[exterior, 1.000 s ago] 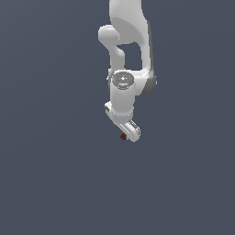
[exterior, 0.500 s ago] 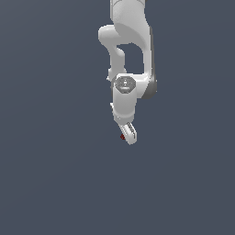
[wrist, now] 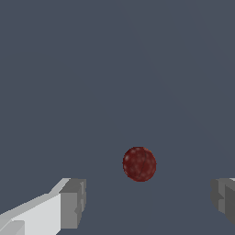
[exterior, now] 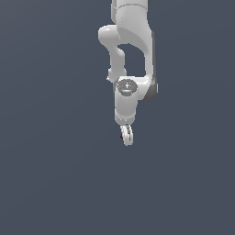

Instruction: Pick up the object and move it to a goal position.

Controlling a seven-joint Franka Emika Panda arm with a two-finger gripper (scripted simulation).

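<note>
Plain grey-blue ground; gripper (wrist: 147, 202) wide open, empty; object (wrist: 139, 164) small, round, likely light, rolls easily, pinch across middle.

Exterior view: high and far off, facing down on part of the white arm (exterior: 131, 55) and grey ground (exterior: 46, 183). Wrist view: close, looking past the fingertips (wrist: 73, 202). Shared: the red ball (wrist: 139, 164), same grey ground.
</note>
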